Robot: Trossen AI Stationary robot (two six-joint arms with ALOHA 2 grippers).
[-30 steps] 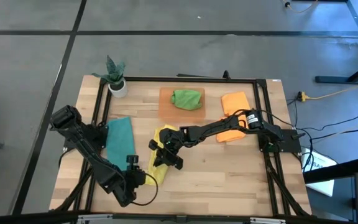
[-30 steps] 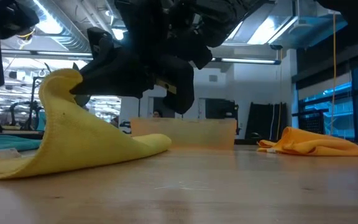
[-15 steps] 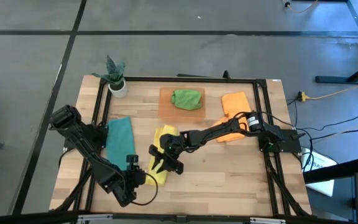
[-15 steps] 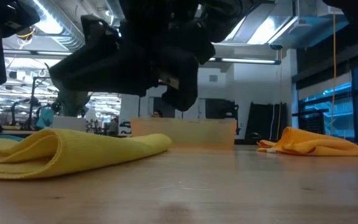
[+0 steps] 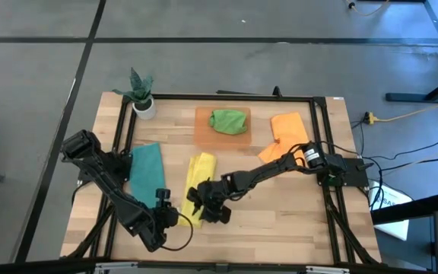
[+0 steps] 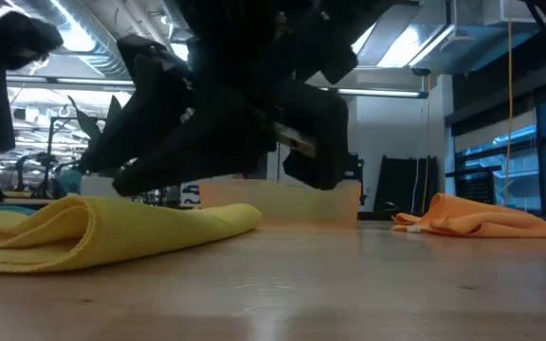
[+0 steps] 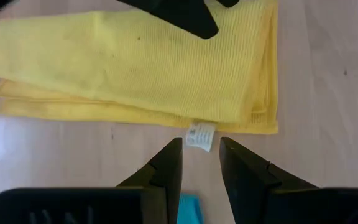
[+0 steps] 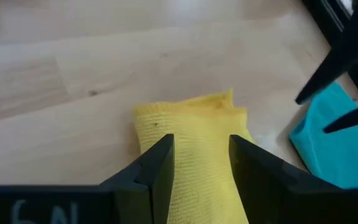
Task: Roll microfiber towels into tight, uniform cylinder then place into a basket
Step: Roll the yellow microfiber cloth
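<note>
Above the yellow towel — right tool, fingers parted, empty.

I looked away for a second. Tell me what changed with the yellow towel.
The right gripper let go of the yellow towel, which dropped from a raised fold to lie flat, then moved toward the table's front edge, its jaws now open. The left gripper, green towel and basket stayed put.

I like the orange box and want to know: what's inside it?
A crumpled green towel lies in the orange basket, filling less than half of it. Nothing else shows on the bare part of its floor. Whatever might lie beneath the towel is covered, so I cannot tell.
</note>
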